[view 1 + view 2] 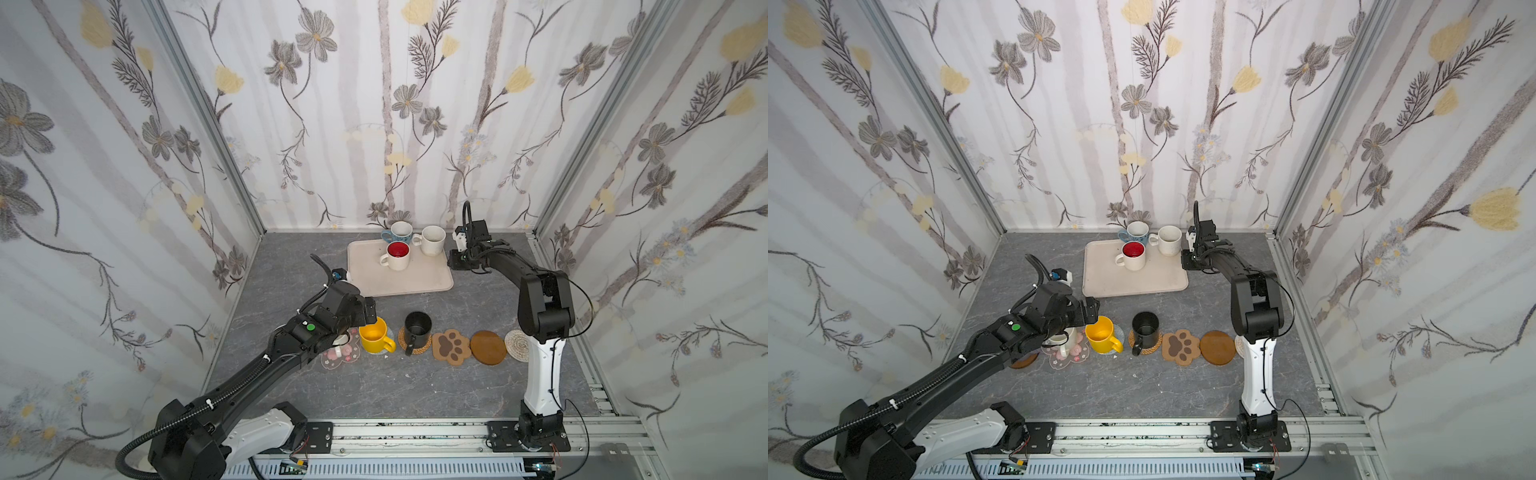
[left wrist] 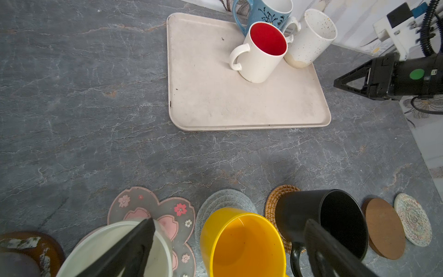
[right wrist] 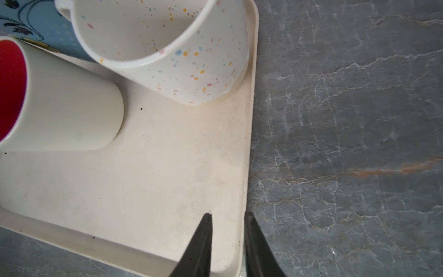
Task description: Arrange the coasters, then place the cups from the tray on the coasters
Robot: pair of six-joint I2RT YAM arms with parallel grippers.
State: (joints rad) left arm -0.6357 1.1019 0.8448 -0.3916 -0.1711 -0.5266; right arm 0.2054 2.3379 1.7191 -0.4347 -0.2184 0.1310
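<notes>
Left arm [image 1: 967, 365] covers most of the cream cup [image 1: 1060, 341] and brown disc [image 1: 1023, 362].

The tray [image 1: 415, 279] is cream. The blue mug [image 2: 262, 12] bears black sprigs, the speckled mug [image 3: 191, 72] is white (pastel flecks), the red-lined mug [image 1: 397, 256] white outside. At its 6 o'clock: yellow mug [image 1: 374, 337], black mug [image 1: 417, 329].

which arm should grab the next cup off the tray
Probably right: the right claw sits at the tray's edge beside the speckled mug; the left claw hangs open over the yellow mug.
</notes>
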